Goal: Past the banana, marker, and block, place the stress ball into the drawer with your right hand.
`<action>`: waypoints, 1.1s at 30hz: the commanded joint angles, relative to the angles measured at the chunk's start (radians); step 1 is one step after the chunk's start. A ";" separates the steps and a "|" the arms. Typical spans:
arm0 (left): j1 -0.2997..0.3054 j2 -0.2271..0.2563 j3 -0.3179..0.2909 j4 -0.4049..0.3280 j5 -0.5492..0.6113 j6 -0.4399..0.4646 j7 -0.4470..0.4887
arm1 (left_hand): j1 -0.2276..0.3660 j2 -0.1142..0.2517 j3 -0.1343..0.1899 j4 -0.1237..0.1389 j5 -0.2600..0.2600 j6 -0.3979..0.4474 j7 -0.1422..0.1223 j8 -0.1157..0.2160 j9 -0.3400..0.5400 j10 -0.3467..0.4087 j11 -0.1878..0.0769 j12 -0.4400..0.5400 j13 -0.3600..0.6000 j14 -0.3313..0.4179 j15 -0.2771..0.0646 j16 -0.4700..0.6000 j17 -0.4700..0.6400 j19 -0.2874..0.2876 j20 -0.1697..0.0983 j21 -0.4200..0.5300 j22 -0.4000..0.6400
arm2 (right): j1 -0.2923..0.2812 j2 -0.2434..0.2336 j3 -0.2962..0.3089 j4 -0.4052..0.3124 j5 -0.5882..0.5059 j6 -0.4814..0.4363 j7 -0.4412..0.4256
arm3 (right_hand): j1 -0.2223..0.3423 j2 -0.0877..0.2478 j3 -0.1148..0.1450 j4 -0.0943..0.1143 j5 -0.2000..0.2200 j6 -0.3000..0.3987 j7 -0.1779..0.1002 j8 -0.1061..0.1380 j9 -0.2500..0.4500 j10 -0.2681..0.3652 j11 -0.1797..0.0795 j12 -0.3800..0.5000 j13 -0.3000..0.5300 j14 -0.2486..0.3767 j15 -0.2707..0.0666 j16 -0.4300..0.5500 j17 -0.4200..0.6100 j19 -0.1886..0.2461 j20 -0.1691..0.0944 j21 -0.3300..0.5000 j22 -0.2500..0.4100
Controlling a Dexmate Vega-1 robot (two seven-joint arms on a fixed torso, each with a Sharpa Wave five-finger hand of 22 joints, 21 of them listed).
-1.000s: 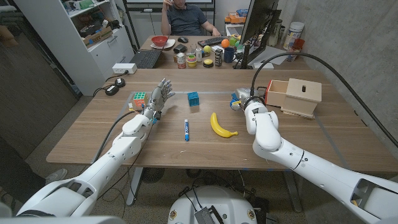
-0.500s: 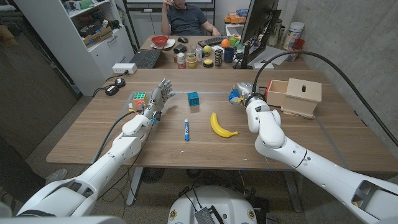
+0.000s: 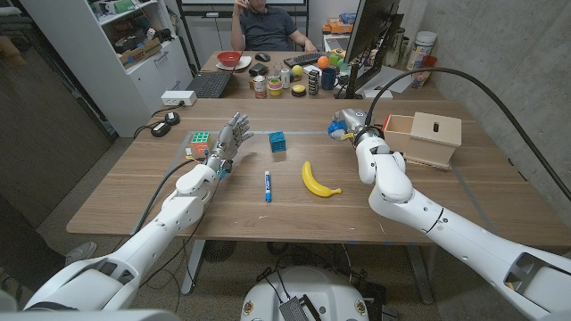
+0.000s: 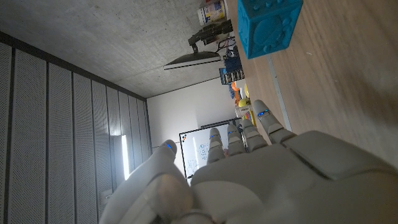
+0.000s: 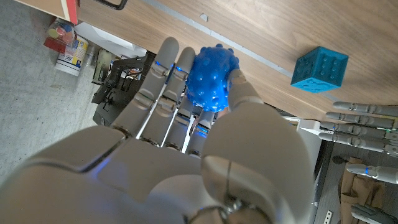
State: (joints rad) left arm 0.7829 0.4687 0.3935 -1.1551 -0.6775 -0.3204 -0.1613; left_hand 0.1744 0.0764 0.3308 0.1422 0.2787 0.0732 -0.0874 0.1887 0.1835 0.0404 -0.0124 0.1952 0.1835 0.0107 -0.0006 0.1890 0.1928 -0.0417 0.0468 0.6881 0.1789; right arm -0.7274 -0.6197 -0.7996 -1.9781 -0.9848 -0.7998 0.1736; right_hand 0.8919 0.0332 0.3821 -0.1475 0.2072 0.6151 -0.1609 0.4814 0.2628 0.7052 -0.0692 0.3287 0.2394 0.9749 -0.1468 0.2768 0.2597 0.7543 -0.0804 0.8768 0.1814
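From my remote station I looked down on a long wooden desk (image 3: 134, 192) with a pale plank grain, set in a room of grey concrete wall on the right and a white shelving unit (image 3: 134, 40) at the far left. Nearest the left edge lay a colourful puzzle cube (image 3: 199, 140), and just beside it my left hand (image 3: 227, 141) stood above the desk with its fingers (image 4: 239, 134) spread and holding nothing. Further along sat the blue block (image 3: 277, 143), then the blue marker (image 3: 267, 185) lying nearer to me, then the yellow banana (image 3: 316, 179) curving close to my right forearm. My right hand (image 3: 350, 122) was beyond the banana, raised over the desk, its fingers (image 5: 163, 71) curled round the knobbly blue stress ball (image 5: 210, 78), which was pinched against the thumb. Just right of that hand stood the light wooden drawer (image 3: 398, 135) pulled out from its box (image 3: 435, 135), whose top had a dark slot. The ball was short of the drawer, not over it.

Behind my desk a second desk (image 3: 223, 62) was crowded with a keyboard, a red bowl, jars, fruit and a dark monitor (image 3: 370, 40), and a person (image 3: 266, 25) in a dark shirt sat at it. A thick black cable (image 3: 464, 89) arched over the right side.
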 commanded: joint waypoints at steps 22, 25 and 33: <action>0.013 0.007 -0.003 -0.018 -0.010 -0.002 -0.012 | -0.006 0.000 -0.006 -0.003 0.011 0.001 -0.004 0.006 0.003 0.004 0.005 0.006 0.004 0.003 0.009 0.005 0.001 0.001 0.007 -0.008 0.006 | 0.115 0.001 -0.048 0.112 -0.012 -0.063 -0.087 | 0.047 0.019 -0.012 -0.002 0.002 0.156 0.092 0.069 0.075 0.022 0.017 -0.001 0.005 -0.032 -0.082 -0.019 -0.001 -0.026 -0.133 -0.014 0.000; 0.016 0.008 -0.004 -0.022 -0.013 0.000 -0.014 | -0.006 0.000 -0.007 -0.003 0.011 0.001 -0.004 0.005 0.003 0.005 0.004 0.006 0.004 0.004 0.009 0.005 0.001 0.001 0.006 -0.008 0.006 | 0.121 0.009 -0.056 0.132 -0.031 -0.080 -0.103 | 0.052 0.022 -0.011 -0.002 0.002 0.158 0.093 0.071 0.076 0.022 0.016 -0.003 0.006 -0.037 -0.082 -0.021 -0.002 -0.028 -0.133 -0.014 0.001; 0.022 0.011 -0.005 -0.024 -0.016 0.001 -0.017 | -0.006 0.000 -0.007 -0.003 0.012 0.000 -0.004 0.005 0.003 0.004 0.002 0.006 0.004 0.003 0.009 0.005 0.001 0.001 0.007 -0.009 0.006 | 0.145 0.019 -0.073 0.176 -0.067 -0.121 -0.111 | 0.064 0.032 -0.011 -0.001 0.002 0.159 0.095 0.076 0.077 0.038 0.018 0.001 0.009 -0.044 -0.082 -0.023 -0.002 -0.032 -0.135 -0.013 0.003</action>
State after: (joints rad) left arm 0.7974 0.4763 0.3902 -1.1739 -0.6889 -0.3237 -0.1732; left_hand 0.1744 0.0764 0.3279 0.1393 0.2872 0.0732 -0.0874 0.1887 0.1835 0.0404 -0.0124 0.1953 0.1835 0.0107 -0.0006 0.1891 0.1906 -0.0417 0.0468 0.6803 0.1789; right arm -0.6143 -0.6126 -0.8484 -1.8505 -1.0046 -0.8697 0.0712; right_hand 0.9015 0.0239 0.3737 -0.1476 0.2027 0.6279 -0.1732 0.4817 0.2647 0.7297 -0.0534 0.3253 0.2435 0.9498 -0.1252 0.2582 0.2552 0.7256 -0.0733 0.8652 0.1794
